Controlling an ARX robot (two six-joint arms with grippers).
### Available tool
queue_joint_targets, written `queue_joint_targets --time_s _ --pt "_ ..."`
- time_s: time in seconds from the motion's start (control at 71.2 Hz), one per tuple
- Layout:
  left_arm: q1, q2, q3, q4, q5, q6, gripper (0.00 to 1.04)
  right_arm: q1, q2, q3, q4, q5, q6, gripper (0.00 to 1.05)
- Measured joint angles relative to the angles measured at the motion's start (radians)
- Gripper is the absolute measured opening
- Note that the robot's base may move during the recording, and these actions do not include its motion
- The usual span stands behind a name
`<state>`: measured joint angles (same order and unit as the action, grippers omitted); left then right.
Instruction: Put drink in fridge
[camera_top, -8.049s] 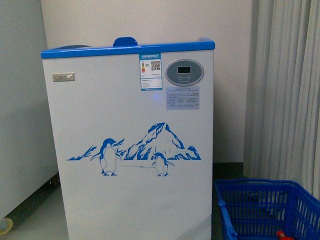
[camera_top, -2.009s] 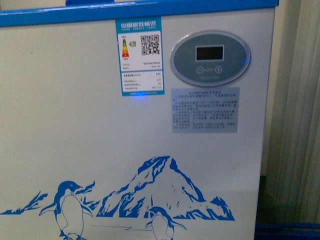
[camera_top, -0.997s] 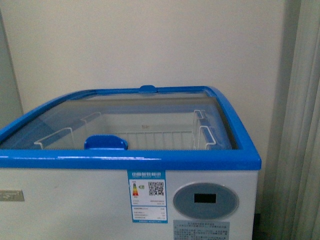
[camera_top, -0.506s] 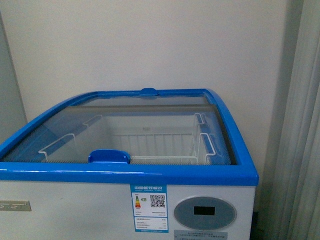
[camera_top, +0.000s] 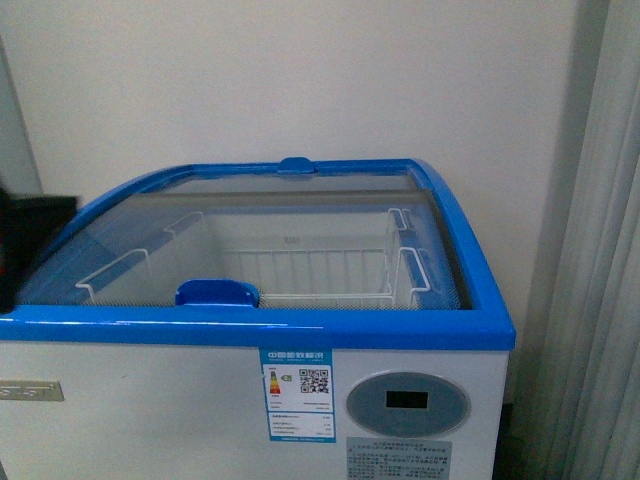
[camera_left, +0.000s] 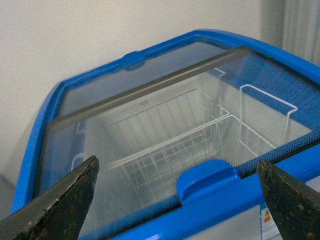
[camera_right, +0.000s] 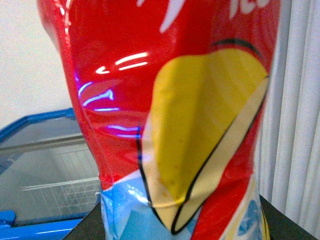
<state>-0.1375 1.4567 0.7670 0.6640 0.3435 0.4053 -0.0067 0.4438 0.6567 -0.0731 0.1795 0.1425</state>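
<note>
The fridge (camera_top: 250, 325) stands ahead of and below the left pincer (camera_left: 176, 161). The lid handle (camera_left: 207, 177) sits on the fridge's near edge, just beyond the gap between the pincer's spread fingers (camera_left: 65, 200). Past the handle, the wire basket (camera_top: 320, 275) hangs inside the fridge, under the glass lids (camera_top: 300, 215). The wall (camera_top: 300, 80) is behind the fridge and the curtain (camera_top: 590, 300) is to its right. The drink (camera_right: 170, 100) stands upright in the right pincer (camera_right: 180, 220), with the fridge farther off beyond it.
</note>
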Motion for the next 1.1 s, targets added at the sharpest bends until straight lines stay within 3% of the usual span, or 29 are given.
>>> queue_joint_targets --time_s 0.267,0.506,0.801,1.096 --pt "-0.053 0.247 0.323 -0.243 0.117 0.481 0.97 0.0 0.0 0.0 0.0 0.0 0.0 0.41" --pt "-0.042 0.36 0.46 -0.473 0.164 0.735 0.97 0.0 0.0 0.0 0.0 0.0 0.0 0.41" --pt "-0.007 0.453 0.599 -0.633 0.147 0.88 0.97 0.0 0.0 0.0 0.0 0.0 0.0 0.41" --pt "0.0 0.59 0.766 -0.611 0.15 0.892 0.97 0.0 0.0 0.0 0.0 0.0 0.0 0.41"
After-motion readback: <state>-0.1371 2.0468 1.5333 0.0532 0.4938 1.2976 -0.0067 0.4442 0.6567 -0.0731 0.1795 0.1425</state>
